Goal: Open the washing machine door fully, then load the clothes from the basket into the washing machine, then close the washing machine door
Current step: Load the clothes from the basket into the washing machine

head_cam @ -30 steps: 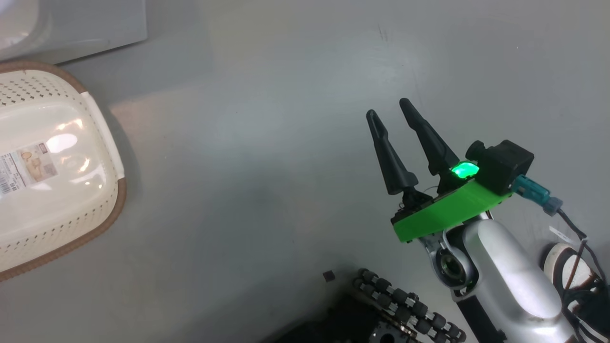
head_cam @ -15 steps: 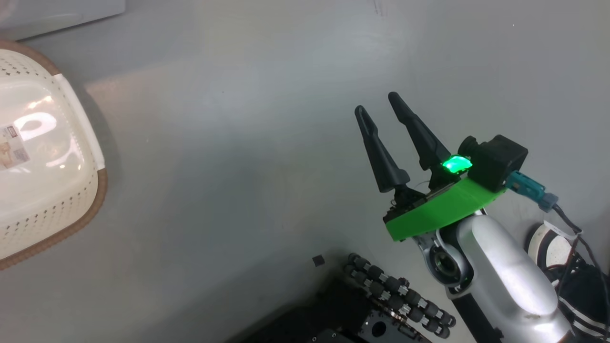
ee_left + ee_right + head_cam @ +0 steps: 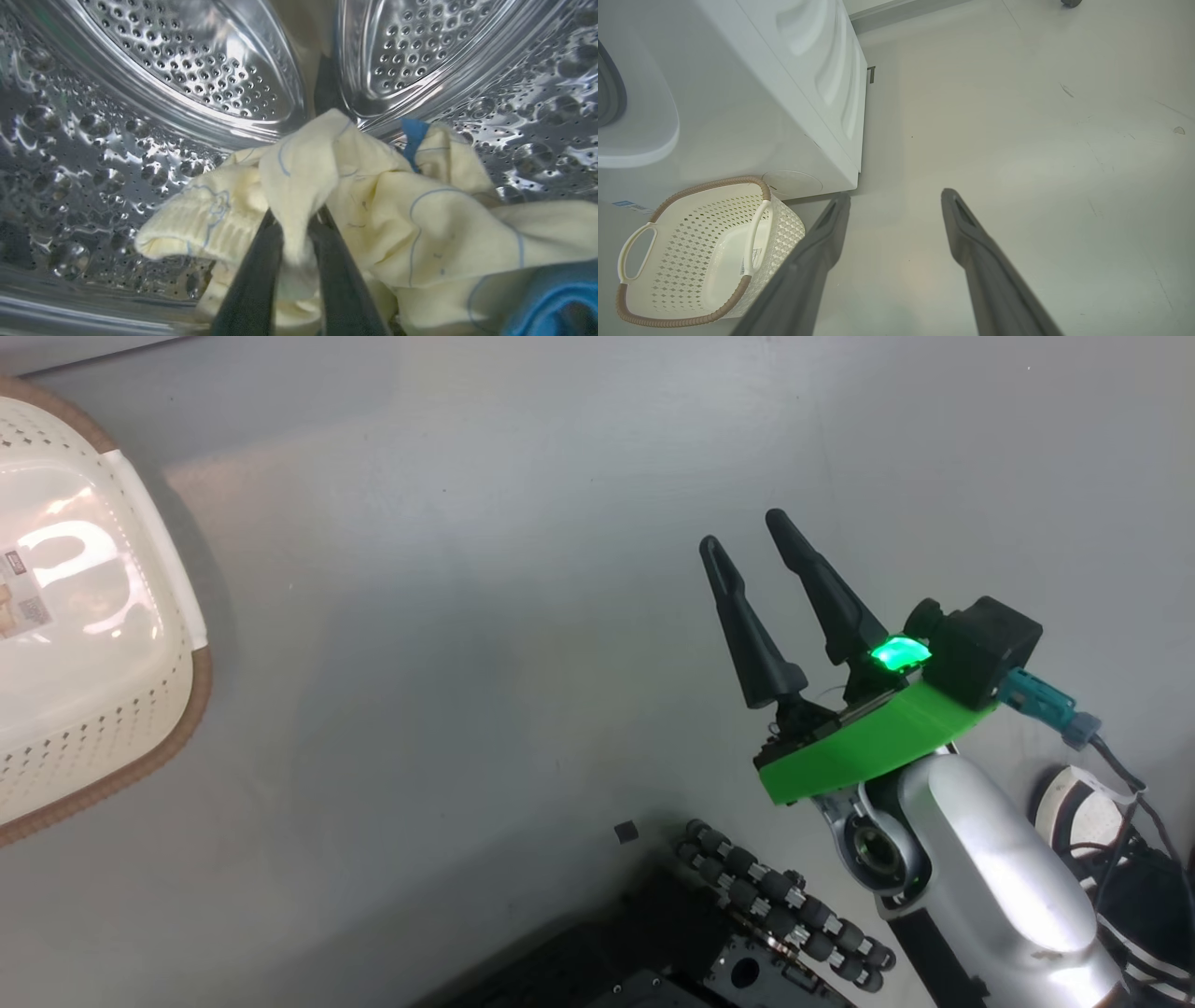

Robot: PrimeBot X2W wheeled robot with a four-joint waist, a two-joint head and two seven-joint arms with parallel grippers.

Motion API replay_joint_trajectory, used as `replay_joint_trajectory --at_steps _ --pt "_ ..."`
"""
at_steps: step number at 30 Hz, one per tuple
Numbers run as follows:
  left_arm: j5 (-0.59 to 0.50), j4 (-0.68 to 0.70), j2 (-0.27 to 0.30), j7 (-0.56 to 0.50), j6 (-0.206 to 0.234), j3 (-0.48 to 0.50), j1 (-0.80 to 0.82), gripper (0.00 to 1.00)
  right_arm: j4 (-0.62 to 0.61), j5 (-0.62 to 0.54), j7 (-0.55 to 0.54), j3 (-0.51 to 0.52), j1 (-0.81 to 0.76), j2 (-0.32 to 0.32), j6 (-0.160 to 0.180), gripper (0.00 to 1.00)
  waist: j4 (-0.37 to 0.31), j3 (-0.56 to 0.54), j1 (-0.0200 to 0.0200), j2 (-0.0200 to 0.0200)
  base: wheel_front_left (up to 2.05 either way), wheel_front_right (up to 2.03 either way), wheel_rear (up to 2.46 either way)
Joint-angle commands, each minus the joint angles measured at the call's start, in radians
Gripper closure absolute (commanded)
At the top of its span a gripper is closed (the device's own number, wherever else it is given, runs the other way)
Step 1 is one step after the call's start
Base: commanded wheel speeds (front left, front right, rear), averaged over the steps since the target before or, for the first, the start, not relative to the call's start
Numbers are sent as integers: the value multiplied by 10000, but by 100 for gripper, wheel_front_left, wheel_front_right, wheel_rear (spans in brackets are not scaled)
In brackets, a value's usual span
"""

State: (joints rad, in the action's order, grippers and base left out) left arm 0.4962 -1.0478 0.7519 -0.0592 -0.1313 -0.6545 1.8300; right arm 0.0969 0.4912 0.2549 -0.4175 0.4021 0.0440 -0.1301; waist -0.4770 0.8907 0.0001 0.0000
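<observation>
In the left wrist view my left gripper [image 3: 296,224] is inside the steel drum [image 3: 196,60] of the washing machine, shut on a fold of pale yellow clothes [image 3: 420,224]. Small blue pieces [image 3: 413,140] lie among them on the drum floor. The white washing machine [image 3: 738,93] stands behind the cream basket [image 3: 705,252], which holds nothing but its floor sticker. The basket [image 3: 93,616] also sits at the head view's left edge. My right gripper [image 3: 742,530] hangs open over bare floor, well right of the basket, its fingers [image 3: 822,242] wide apart. The washing machine door shows in part at the right wrist view's left edge.
My own base with its black roller wheels [image 3: 775,905] shows at the bottom of the head view. A person's black-and-white shoe [image 3: 1074,803] rests on the floor by my right forearm. Grey floor [image 3: 467,616] stretches between the basket and my right gripper.
The head camera has shifted, so the basket sits further left in the picture. My right gripper stays open in much the same place.
</observation>
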Motion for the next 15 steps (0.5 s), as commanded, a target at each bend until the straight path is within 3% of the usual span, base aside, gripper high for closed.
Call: replay_joint_trajectory --at_steps 1,9,15 --pt "114 39 335 -23 8 132 537 0 -234 4 69 -73 -195 62 -6 0 -7 -21 -1 0 0 0 0" --pt "455 -145 392 59 7 -472 729 0 -96 3 69 -134 -7 62 -6 0 32 -157 -1 0 0 0 0" --pt "1328 285 222 -80 7 -1079 258 0 -7 -280 69 -7 70 62 -6 0 449 -452 -1 0 0 0 0"
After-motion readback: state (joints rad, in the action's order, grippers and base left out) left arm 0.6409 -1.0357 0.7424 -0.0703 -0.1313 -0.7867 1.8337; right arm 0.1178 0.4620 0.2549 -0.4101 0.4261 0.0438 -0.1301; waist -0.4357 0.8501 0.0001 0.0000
